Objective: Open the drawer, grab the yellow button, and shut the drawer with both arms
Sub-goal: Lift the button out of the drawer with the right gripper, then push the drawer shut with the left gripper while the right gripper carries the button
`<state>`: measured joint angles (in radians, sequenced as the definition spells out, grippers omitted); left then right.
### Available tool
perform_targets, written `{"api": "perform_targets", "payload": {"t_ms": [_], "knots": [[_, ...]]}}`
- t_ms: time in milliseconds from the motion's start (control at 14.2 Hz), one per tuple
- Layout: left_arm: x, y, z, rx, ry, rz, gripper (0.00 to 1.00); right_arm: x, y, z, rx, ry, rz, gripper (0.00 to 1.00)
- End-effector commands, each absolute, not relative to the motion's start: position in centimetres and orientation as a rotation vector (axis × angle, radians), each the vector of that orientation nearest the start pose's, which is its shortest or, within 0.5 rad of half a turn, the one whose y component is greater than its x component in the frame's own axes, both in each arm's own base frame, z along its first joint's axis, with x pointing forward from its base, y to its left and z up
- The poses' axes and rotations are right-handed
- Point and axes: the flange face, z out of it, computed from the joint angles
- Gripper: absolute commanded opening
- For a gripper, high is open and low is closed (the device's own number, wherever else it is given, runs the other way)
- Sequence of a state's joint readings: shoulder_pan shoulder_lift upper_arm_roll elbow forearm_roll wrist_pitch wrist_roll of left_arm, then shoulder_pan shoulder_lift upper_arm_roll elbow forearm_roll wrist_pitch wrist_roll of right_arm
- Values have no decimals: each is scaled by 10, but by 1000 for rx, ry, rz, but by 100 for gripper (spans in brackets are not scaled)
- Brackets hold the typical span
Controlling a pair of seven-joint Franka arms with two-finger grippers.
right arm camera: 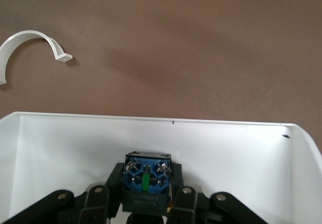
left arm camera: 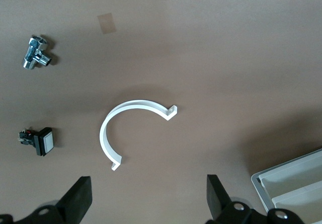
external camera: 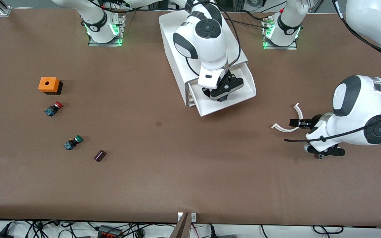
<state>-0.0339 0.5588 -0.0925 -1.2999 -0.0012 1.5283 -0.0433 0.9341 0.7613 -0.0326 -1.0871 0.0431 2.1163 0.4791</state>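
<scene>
**Right gripper closed on button inside open top drawer**

Top drawer (external camera: 243, 90) of the white cabinet (external camera: 174, 62) stands pulled out toward the front camera. Right gripper (external camera: 223, 96) is down inside the drawer tray, fingers (right arm camera: 103, 196) drawn in against the button (right arm camera: 147, 177). In the right wrist view only the button's blue body with its terminal screws and a green mark shows between the fingers; the cap is hidden, so its colour cannot be read. Button sits in the drawer, near the tray's front wall, directly within the right gripper's grasp.

Left gripper (external camera: 301, 123) hovers over the counter (external camera: 177, 172) toward the left arm's end, fully spread and holding nothing. Below it lies a white curved clip (left arm camera: 132, 128), between the two finger pads (left arm camera: 78, 196) as seen from the left wrist camera. Also near it on the counter: a small chrome valve fitting (left arm camera: 35, 52) and a black square-faced switch (left arm camera: 40, 141). A corner of the drawer shows at the edge of that view.

Well apart from both grippers, toward the right arm's end of the counter: an orange box (external camera: 49, 84), a red-capped button (external camera: 53, 108), a green-capped button (external camera: 73, 142), and a small dark purple part (external camera: 100, 155).
</scene>
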Motion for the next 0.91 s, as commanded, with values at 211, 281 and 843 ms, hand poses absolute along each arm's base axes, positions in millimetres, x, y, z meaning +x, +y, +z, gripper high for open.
{"api": "perform_targets", "payload": {"t_ms": [211, 281, 843], "knots": [[675, -85, 410, -3141, 66, 500, 100, 520, 571, 476, -2927, -476, -291, 0], [675, -92, 411, -3160, 8, 505, 100, 539, 548, 483, -2946, -423, -281, 0], [649, -234, 388, -3186, -455, 362, 100, 662, 345, 442, -3009, -12, 66, 0]]}}
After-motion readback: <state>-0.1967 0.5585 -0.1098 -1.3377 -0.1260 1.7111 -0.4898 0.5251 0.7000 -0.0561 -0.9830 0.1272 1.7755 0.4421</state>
